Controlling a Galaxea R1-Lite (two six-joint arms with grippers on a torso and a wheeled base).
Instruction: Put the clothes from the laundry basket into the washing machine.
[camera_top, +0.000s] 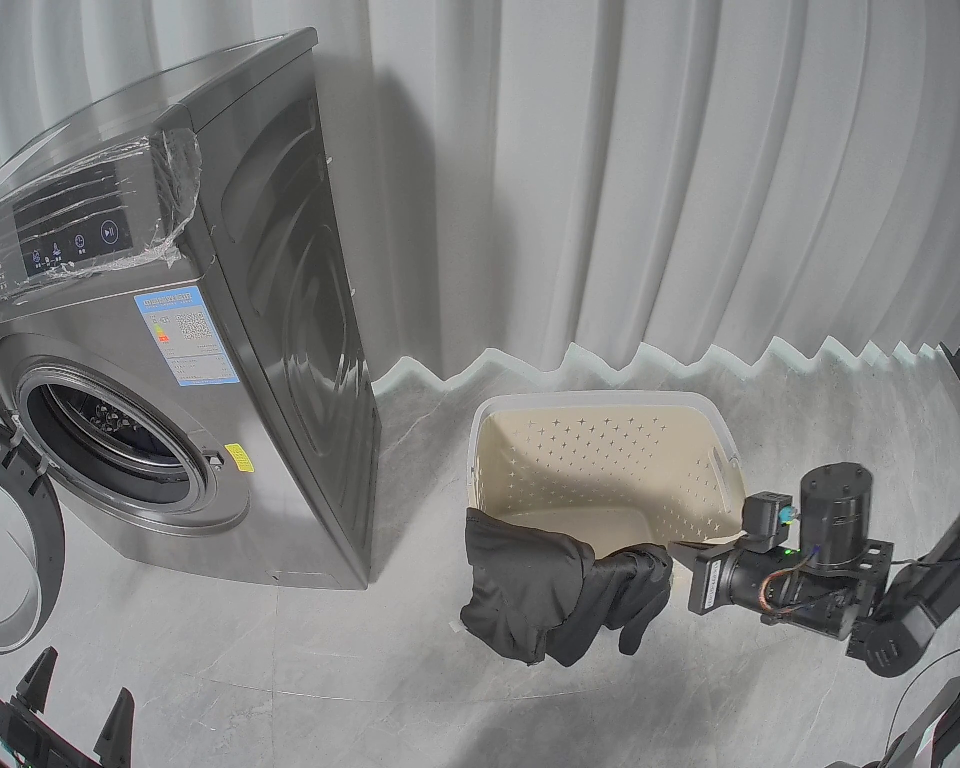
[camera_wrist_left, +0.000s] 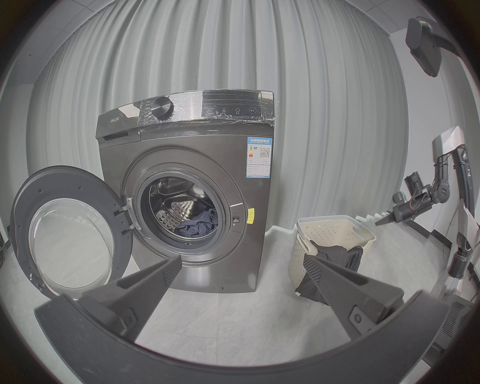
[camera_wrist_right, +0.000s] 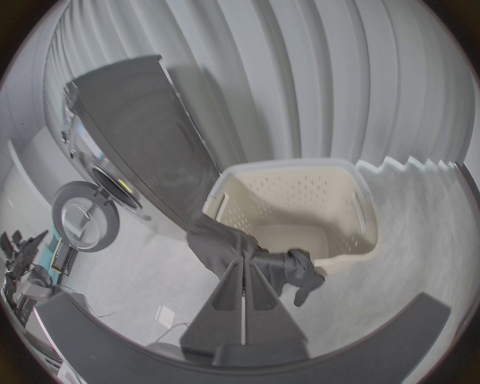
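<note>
A dark garment hangs over the near rim of the laundry basket. Most of it spills down the outside of the basket's near wall, and a bunched end lies along the rim toward the basket's right corner. From the right wrist the same garment shows draped across that edge of the basket.

The right end effector sits level with the basket's near right corner, pointing across the rim. Its fingers are pressed together, with the tips right at the bunched cloth. In the right wrist view the clenched end effector overlaps the fabric, but I cannot tell whether any cloth is pinched between the fingers.

The basket stands on a pale grey floor. To the basket's left, just beside it, stands a grey front-loading washing machine. Its round door is swung wide open on the side away from the basket. Inside the drum lies some dark blue clothing.

The left end effector hangs well to the left of the basket, facing the open drum, with its fingers spread wide and nothing between them. Behind the basket a white pleated curtain reaches the floor.
</note>
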